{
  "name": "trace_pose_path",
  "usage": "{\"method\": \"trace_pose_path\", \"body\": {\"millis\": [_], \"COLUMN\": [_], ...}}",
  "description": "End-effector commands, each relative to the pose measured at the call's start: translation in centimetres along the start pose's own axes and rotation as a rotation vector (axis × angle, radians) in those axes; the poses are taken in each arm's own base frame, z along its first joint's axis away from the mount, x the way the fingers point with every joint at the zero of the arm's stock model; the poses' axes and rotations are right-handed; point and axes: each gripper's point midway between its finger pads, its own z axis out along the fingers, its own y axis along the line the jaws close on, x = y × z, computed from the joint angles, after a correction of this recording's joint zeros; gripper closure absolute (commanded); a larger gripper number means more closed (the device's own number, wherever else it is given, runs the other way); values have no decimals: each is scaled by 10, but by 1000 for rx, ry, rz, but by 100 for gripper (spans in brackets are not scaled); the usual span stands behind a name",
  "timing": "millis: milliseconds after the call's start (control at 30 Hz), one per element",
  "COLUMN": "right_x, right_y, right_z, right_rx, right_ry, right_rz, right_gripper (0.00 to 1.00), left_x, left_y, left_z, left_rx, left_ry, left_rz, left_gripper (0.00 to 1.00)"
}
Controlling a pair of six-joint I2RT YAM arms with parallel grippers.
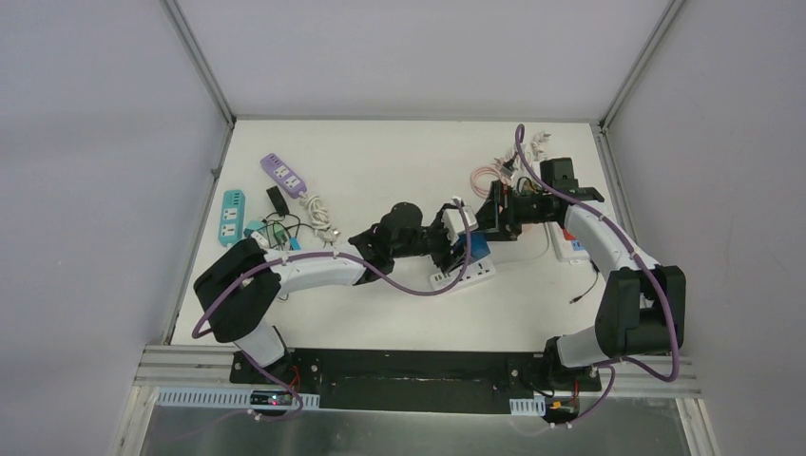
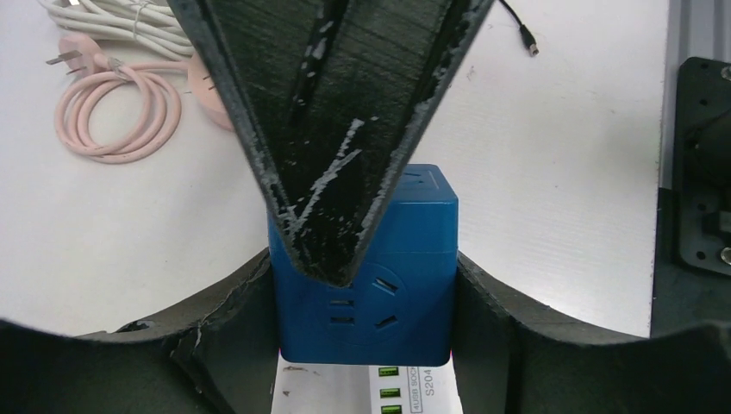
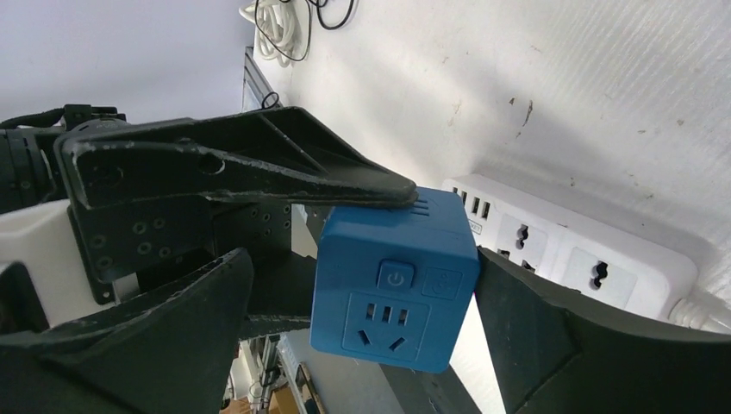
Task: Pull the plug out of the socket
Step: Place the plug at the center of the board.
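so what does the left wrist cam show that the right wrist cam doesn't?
Left wrist only: coiled pink cable, loose black jack tip, S204 label on the white power strip.
Right wrist only: power button on the blue cube plug, the strip's empty outlets.
Both: the plug in the air above the strip, left claw clamped on its sides, right claw straddling it.

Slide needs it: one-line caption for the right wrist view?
Blue cube adapter inside the right pincer, left pincer touching its top, white power strip behind.
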Motion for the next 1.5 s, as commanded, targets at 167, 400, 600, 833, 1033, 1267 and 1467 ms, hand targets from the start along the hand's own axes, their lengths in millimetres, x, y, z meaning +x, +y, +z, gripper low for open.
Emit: {"method": "trace_pose_path", "body": {"millis": [167,400,600,833,1033,1267,1467], "right_x": [-3,-4,-6,-7,-6,-6,-7], "right_y": [31,27,22,21,19,16,15], "right_z": [-10,-16,-17,-18,-19,-21,-21], "right_rx": [-110,-95,-80,-72,-61,-50,-47], "right_ry": [-16,-25,-27,-27,-31,-37,-38], "right_rz": [-106,-124,-125,-117,-146,-145,-145], "right_gripper": [0,0,0,0,0,0,0], "left_x": [-21,-11,1,25,54,79,94], "left_y": [7,15,31,55,71,86,98], "left_z": [-11,-35,-59,-89,-122,-161,-187], "left_rx": [16,-53,-152,-298,-425,-620,-751], "left_ry": [-43,-26,40,103,207,284,322], "left_rz": [-162,-261,-404,-589,-683,-725,-759], "left_gripper": [100,100,100,100,100,100,100]}}
